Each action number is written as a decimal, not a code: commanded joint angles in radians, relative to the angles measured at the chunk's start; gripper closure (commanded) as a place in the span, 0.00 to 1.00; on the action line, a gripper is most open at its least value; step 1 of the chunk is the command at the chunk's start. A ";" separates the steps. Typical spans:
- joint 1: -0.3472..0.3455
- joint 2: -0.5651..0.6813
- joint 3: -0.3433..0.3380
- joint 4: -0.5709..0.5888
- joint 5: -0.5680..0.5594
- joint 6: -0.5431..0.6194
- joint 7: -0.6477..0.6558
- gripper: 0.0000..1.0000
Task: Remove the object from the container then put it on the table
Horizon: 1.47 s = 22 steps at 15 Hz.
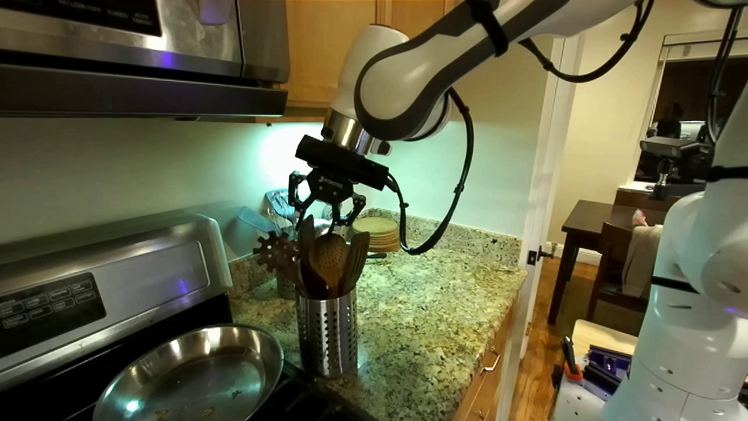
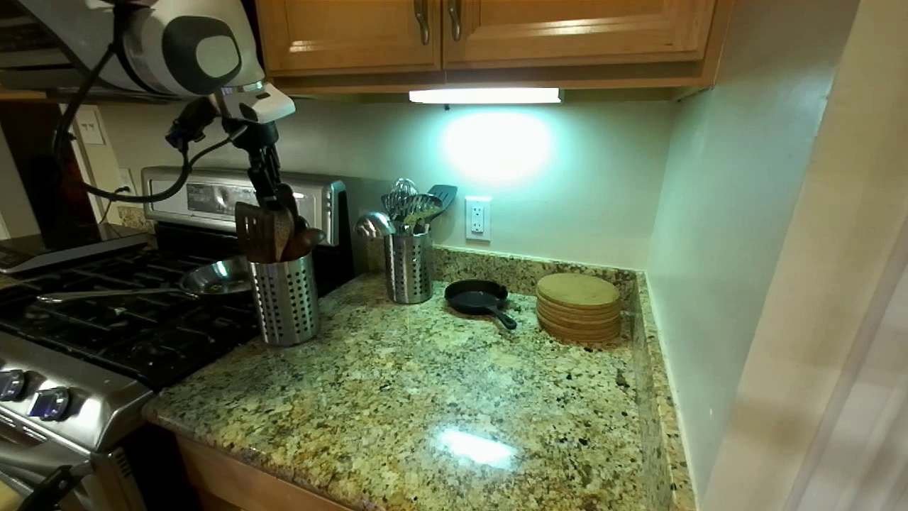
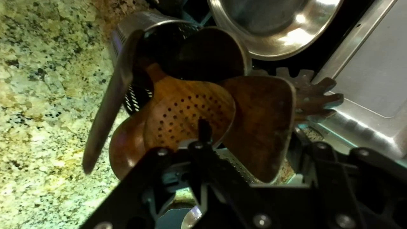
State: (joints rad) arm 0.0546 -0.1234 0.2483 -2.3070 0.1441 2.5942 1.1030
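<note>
The object, a dark brown flat-headed spatula [image 3: 264, 133], stands head up in the container, a silver perforated holder [image 1: 327, 336]. Its head also shows in an exterior view [image 1: 306, 245]; its handle is hidden inside the holder. The holder also shows in the other views [image 2: 286, 305] [image 3: 136, 23]. My gripper [image 1: 316, 227] is above the holder, pointing down. In the wrist view the gripper [image 3: 252, 135] is open, with the spatula's head between its fingers and a gap visible on each side. One finger overlaps the perforated wooden spoon [image 3: 190, 114]. The table is speckled granite [image 2: 440, 397].
A slotted turner [image 3: 108, 101], a wooden spoon [image 3: 127, 146] and a toothed server [image 3: 314, 92] crowd the same holder. A steel pan [image 1: 198, 374] sits on the stove. A similar holder [image 2: 408, 266], a black skillet [image 2: 477, 297] and stacked round boards [image 2: 578, 309] stand at the back.
</note>
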 commanded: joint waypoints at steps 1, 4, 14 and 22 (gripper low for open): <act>0.025 0.030 -0.024 0.034 -0.001 0.014 0.000 0.72; 0.030 0.040 -0.028 0.048 0.000 0.010 -0.003 0.91; 0.036 0.005 -0.026 0.032 -0.048 -0.026 0.024 0.92; 0.034 -0.097 -0.013 -0.019 -0.117 -0.171 0.109 0.92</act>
State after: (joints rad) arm 0.0789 -0.1374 0.2417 -2.2763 0.0665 2.4841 1.1427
